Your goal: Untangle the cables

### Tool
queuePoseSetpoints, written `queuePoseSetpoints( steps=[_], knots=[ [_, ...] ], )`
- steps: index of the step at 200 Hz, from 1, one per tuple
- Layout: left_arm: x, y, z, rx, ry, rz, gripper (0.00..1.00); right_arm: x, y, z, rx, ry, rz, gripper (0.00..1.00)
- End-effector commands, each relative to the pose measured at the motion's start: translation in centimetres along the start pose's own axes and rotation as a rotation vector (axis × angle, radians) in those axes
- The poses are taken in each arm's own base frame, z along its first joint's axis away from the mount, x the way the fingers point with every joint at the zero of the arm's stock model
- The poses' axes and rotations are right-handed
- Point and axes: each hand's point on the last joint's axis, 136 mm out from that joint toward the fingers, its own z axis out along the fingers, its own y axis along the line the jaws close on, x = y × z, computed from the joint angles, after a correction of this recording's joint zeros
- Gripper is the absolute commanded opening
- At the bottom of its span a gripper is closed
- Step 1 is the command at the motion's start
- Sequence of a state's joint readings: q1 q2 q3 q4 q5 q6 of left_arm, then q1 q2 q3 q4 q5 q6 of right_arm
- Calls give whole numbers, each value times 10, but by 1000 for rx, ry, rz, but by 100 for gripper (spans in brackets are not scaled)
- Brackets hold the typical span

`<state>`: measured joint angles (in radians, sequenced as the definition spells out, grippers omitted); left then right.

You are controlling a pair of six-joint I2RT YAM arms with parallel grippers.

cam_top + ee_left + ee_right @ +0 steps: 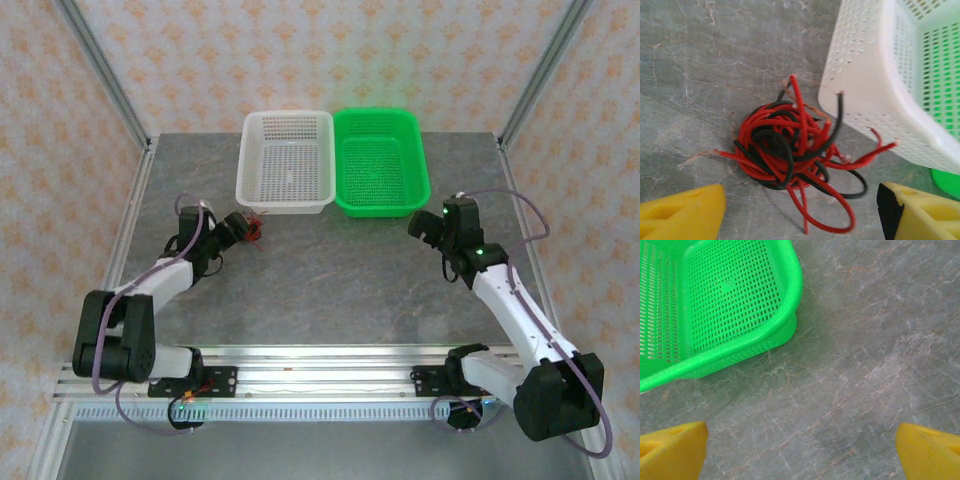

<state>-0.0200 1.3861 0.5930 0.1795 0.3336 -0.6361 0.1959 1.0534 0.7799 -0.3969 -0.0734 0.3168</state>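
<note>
Left end effector (pixel 800 222): fingers wide apart, nothing clamped. Cables (pixel 790 150): one red-and-black knot lying on the surface (pixel 700 75) just ahead of those fingers, beside the near-left corner of the white basket (pixel 875 90). One black end looks to touch its wall, hard to say. Green basket (pixel 380 207) sits just right of the white one. Right end effector (pixel 800 455): fingers apart, empty, near the green basket's corner.
</note>
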Motion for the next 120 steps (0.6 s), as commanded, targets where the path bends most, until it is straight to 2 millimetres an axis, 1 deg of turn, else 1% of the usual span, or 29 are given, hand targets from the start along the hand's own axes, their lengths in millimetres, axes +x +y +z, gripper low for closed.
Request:
queuePoseSetpoints(
  steps=[1, 22, 26, 54, 75, 84, 101, 120],
  knots=[
    [-12, -6, 13, -1, -25, 44, 81, 11, 0, 1, -11, 28, 20, 95],
    [-18, 0, 28, -43, -29, 47, 81, 12, 2, 1, -24, 29, 25, 95],
    [-19, 0, 31, -47, -29, 73, 81, 11, 2, 1, -28, 28, 26, 95],
    [-30, -5, 49, -38, -52, 84, 79, 13, 5, 0, -50, 27, 34, 95],
    [-33, -5, 61, -49, -65, 95, 76, 16, 6, -1, -64, 30, 40, 94],
    [-32, -1, 67, -68, -63, 102, 75, 17, 6, -1, -69, 31, 42, 93],
    [-29, 6, 74, -97, -53, 106, 69, 19, 7, -2, -79, 33, 43, 91],
    [-22, 12, 75, -115, -44, 103, 57, 19, 9, -4, -88, 33, 42, 87]
  ],
)
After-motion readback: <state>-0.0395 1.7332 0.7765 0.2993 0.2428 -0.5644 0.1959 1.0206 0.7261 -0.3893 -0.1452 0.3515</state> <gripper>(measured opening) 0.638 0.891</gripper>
